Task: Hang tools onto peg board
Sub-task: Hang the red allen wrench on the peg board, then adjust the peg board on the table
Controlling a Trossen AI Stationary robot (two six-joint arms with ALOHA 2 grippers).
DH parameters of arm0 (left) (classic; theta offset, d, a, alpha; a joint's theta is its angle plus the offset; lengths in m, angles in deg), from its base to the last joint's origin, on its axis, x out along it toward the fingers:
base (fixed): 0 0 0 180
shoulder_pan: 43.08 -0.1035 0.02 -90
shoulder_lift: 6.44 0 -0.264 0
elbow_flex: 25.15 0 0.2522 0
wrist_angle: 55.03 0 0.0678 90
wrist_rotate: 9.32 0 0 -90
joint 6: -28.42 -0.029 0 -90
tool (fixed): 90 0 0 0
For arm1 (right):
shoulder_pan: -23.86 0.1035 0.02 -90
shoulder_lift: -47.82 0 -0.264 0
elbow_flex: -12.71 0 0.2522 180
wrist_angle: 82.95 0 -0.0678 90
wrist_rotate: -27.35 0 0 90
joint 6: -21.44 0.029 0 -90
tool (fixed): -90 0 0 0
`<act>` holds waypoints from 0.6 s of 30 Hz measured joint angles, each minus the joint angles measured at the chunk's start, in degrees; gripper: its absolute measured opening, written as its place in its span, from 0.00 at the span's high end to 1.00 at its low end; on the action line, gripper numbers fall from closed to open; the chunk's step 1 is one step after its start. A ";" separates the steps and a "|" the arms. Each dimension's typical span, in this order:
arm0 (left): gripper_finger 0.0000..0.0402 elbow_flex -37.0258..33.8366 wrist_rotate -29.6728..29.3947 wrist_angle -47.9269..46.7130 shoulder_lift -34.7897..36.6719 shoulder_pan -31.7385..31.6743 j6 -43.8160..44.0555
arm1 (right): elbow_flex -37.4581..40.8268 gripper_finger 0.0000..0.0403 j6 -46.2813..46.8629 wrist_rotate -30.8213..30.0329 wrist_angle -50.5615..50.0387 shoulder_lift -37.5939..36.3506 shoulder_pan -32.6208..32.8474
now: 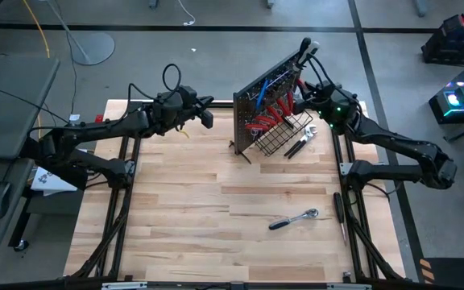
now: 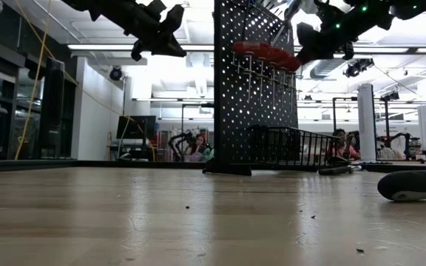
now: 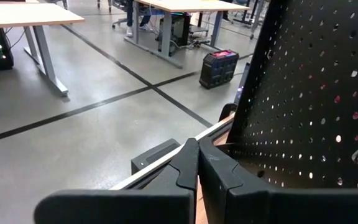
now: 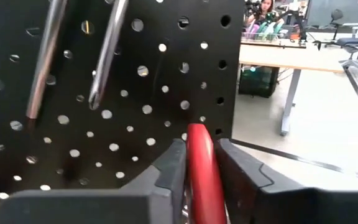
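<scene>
Upright black perforated peg board (image 1: 266, 103) at the far middle of the pale wood-plank table (image 1: 216, 225), rows of round holes, black wire basket (image 1: 284, 135) at its foot. Glossy red-handled screwdrivers (image 1: 268, 113) hung in a row on its face, two bare steel shanks (image 4: 107, 53) against the panel. Right gripper (image 4: 199, 163) at the board's upper far edge, dark fingers clamped on one smooth red handle (image 4: 202, 174). Chrome ratchet (image 1: 294, 219) flat on the near planks, well apart. Black pliers-like tool (image 1: 298, 143) just beside the basket. Left gripper (image 3: 197, 168) raised to the left of the board, matte fingers pressed together, empty.
</scene>
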 joint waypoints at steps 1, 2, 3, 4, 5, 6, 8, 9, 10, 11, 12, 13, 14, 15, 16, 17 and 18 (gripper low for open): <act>1.00 0.00 0.00 -0.01 0.00 0.02 0.00 | 0.00 0.79 0.02 -0.22 -0.44 -0.22 0.00; 1.00 0.00 0.01 -0.02 0.00 0.02 0.00 | 0.00 0.77 0.10 -0.23 -0.71 -0.44 0.00; 1.00 0.00 0.01 -0.02 0.00 0.01 0.00 | 0.00 0.74 0.32 -0.24 -0.84 -0.75 0.00; 1.00 0.00 0.00 -0.02 0.00 0.00 0.00 | 0.00 0.72 0.83 -0.24 -1.12 -1.09 0.00; 1.00 0.00 0.00 -0.02 0.00 0.00 0.00 | 0.00 0.69 1.21 -0.24 -1.37 -1.49 0.00; 1.00 0.00 0.01 -0.02 0.00 0.01 0.00 | 0.00 0.67 1.61 -0.24 -1.91 -1.96 0.00; 1.00 0.00 -0.15 -0.07 0.00 0.00 -0.01 | -0.10 0.62 2.24 -0.24 -3.54 -3.13 0.00; 1.00 0.00 -0.57 -0.04 0.00 0.00 -0.03 | -0.36 0.60 2.48 -0.37 -5.02 -3.75 0.00; 1.00 0.00 -1.09 -0.04 0.00 0.00 -0.20 | -0.82 0.58 2.46 -0.47 -6.73 -4.41 0.00; 1.00 0.00 -1.59 -0.04 0.00 0.00 -0.81 | -1.47 0.57 2.43 -0.67 -8.51 -5.11 0.00; 1.00 0.00 -2.15 -0.07 0.00 0.00 -1.42 | -2.32 0.55 2.38 -0.79 -10.77 -5.89 0.00; 1.00 0.00 -2.66 -0.07 0.01 0.00 -1.69 | -3.24 0.55 2.16 -1.00 -13.15 -6.65 0.00; 1.00 0.00 -3.00 -0.13 0.00 0.00 -1.90 | -4.41 0.54 1.87 -1.36 -15.52 -7.43 0.00; 1.00 0.00 -3.10 -0.31 0.00 -0.05 -1.92 | -5.70 0.54 1.38 -1.46 -18.34 -8.08 0.00; 1.00 0.00 -3.10 -0.63 0.02 -0.08 -1.91 | -6.95 0.54 0.93 -1.48 -21.21 -8.78 0.00; 1.00 0.00 -3.07 -1.07 0.02 -0.11 -1.69 | -8.23 0.54 0.80 -1.51 -24.10 -9.31 0.00; 1.00 0.00 -2.99 -1.77 0.02 -0.11 -1.07 | -9.37 0.55 0.65 -1.54 -26.44 -9.60 0.00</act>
